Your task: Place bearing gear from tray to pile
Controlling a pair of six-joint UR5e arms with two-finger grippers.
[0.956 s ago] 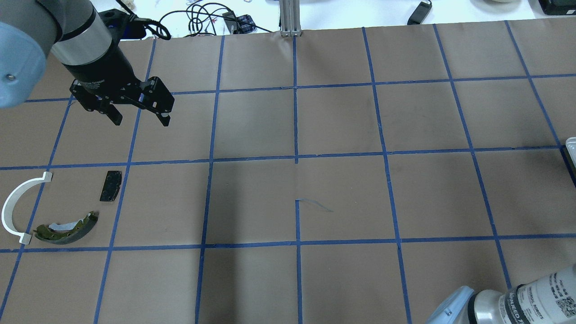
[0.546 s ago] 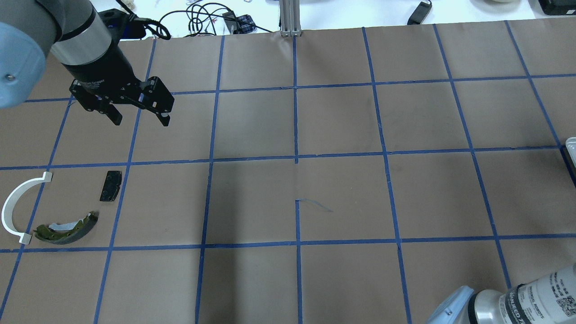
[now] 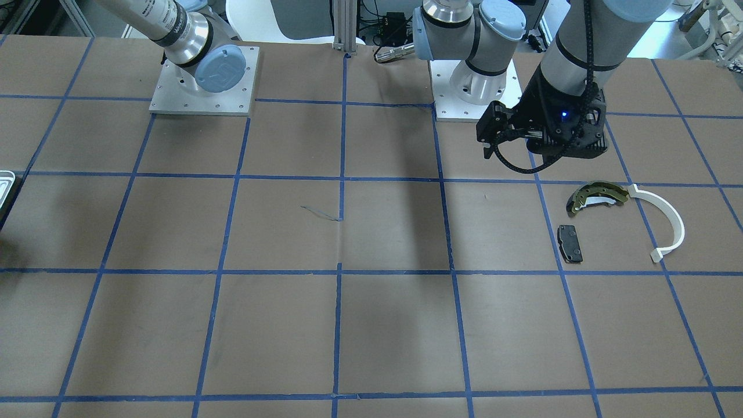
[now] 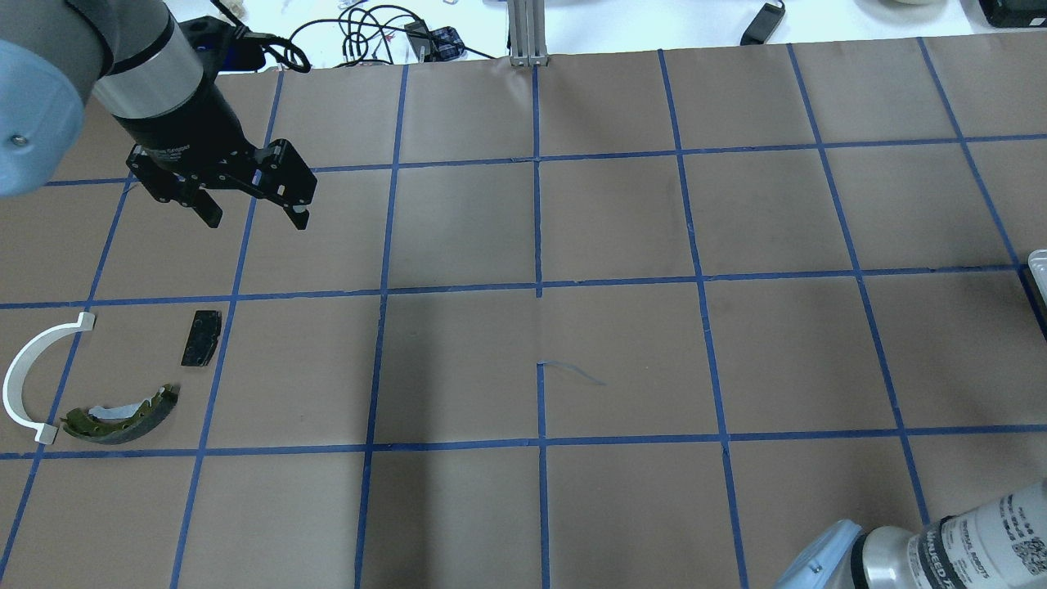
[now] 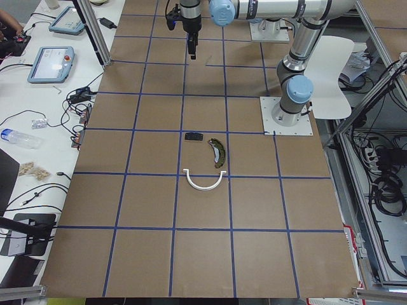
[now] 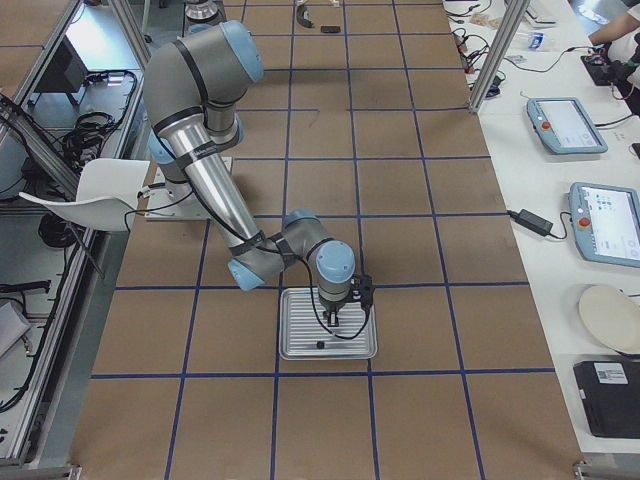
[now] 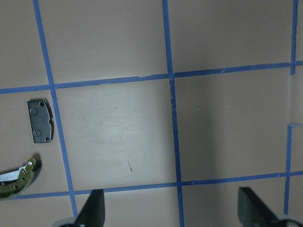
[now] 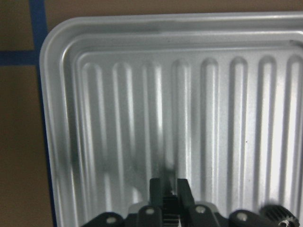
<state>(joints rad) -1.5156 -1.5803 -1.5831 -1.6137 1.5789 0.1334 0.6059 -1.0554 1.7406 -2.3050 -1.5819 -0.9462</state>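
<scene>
The bearing gear (image 8: 277, 213), small, dark and toothed, lies in the ribbed silvery tray (image 8: 61, 94) beside my right gripper (image 8: 169, 187). That gripper hangs over the tray with its jaws nearly together and a small dark part between the tips. In the exterior right view the gear (image 6: 318, 345) lies just near-side of that gripper (image 6: 335, 322). The pile is an olive-gold brake shoe (image 4: 123, 417), a black brake pad (image 4: 201, 337) and a white arc strip (image 4: 33, 384). My left gripper (image 4: 257, 222) hovers open and empty beyond the pile.
Brown paper with a blue tape grid covers the table (image 4: 540, 245). The tray's corner (image 4: 1039, 266) shows at the overhead view's right edge. Cables (image 4: 368, 33) lie past the far edge. The arm bases (image 3: 203, 75) stand on the robot's side.
</scene>
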